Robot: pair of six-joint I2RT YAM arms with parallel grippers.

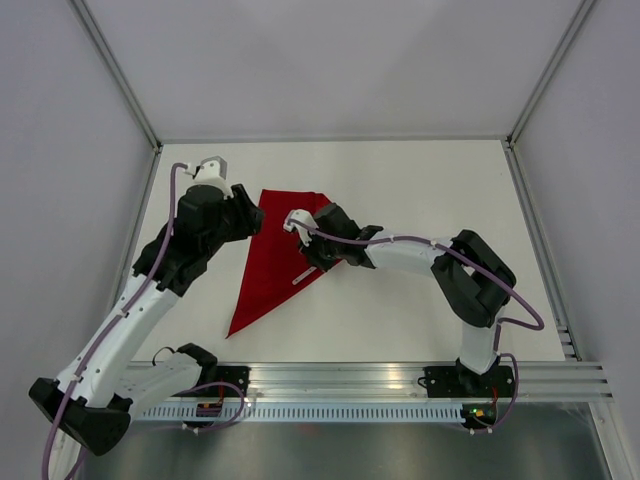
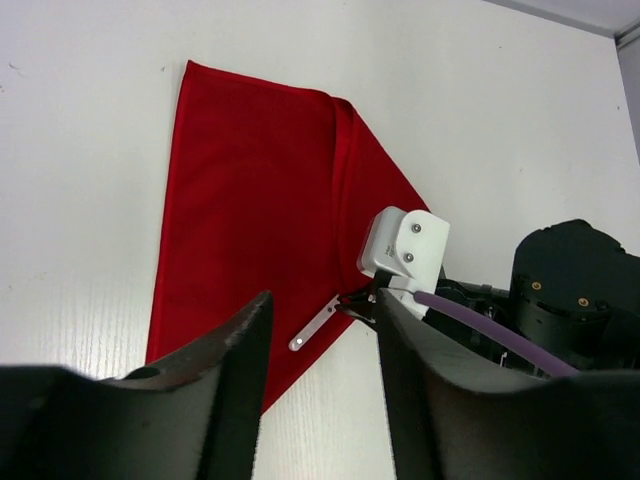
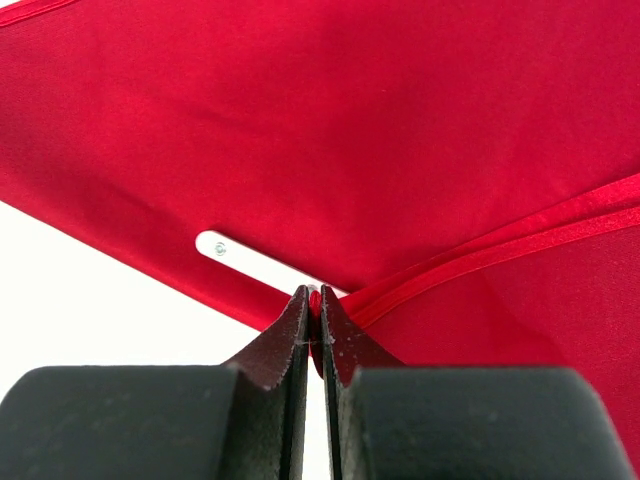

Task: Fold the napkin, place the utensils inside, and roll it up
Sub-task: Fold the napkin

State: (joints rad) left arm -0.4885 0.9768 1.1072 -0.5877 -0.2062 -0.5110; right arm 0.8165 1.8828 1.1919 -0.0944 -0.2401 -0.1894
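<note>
Right hand [image 3: 314,296] is pinched almost closed on a folded hem of the napkin [image 1: 268,250]. Just beside it, a flat silver utensil handle [image 3: 248,258] lies on the red cloth near its edge. Left hand [image 2: 322,296] hovers by the napkin's far left corner, fingers apart, nothing in them. Napkin's folded into a long triangle, flat on the white counter [image 1: 430,190] between both arms.
</note>
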